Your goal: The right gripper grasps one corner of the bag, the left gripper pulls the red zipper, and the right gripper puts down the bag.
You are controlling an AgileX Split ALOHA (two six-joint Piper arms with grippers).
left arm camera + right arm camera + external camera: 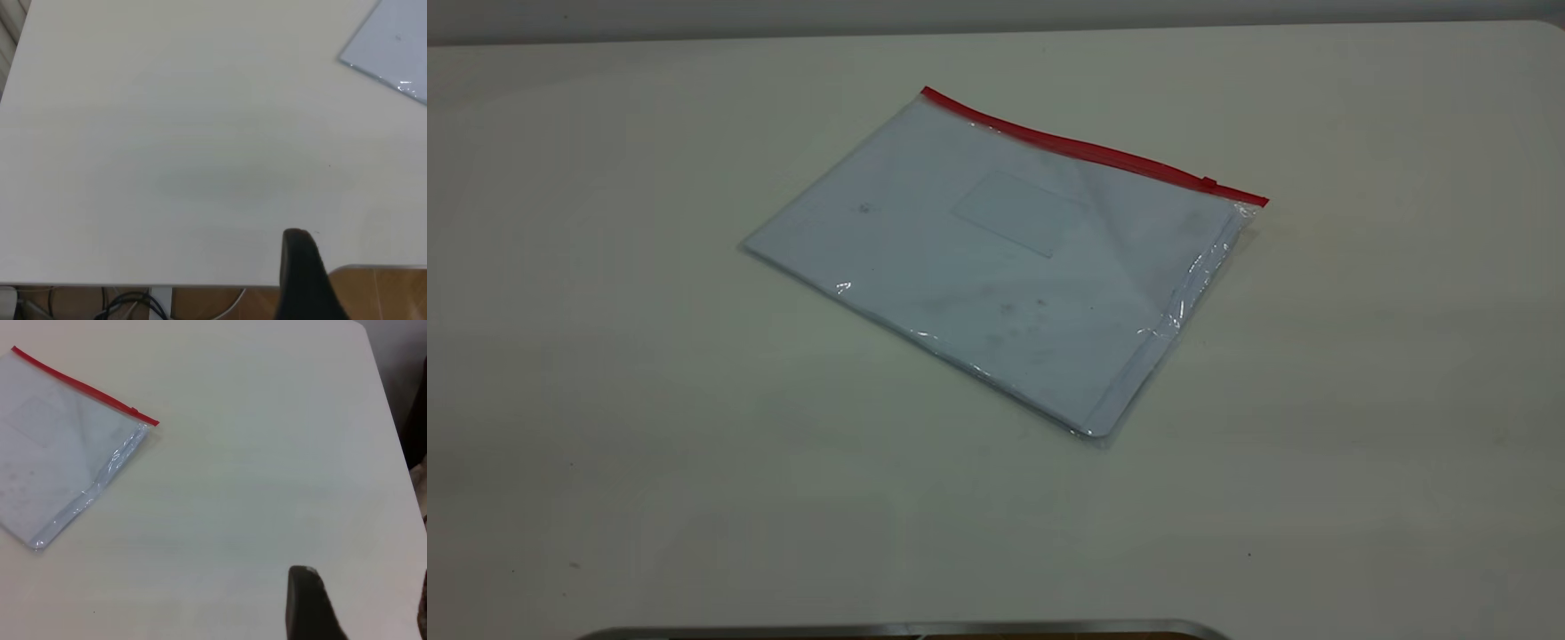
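The bag (996, 258) lies flat on the white table, a clear pouch with white paper inside and a faint label pocket. The red zipper (1085, 149) runs along its far edge, with the small slider tab (1208, 183) near the right end. The corner of the bag (1249, 206) where the red strip ends rests on the table. Neither gripper appears in the exterior view. In the left wrist view one black finger (301, 267) shows near the table's edge, far from the bag (397, 40). In the right wrist view one black finger (307, 603) shows well away from the bag (60, 460) and its zipper (73, 381).
The white table (649, 400) spreads wide around the bag. A metal-rimmed edge (907, 629) shows at the bottom of the exterior view. Cables (127, 303) and a wooden floor (387, 293) show past the table's edge. The right wrist view shows the table's rounded corner (363, 327).
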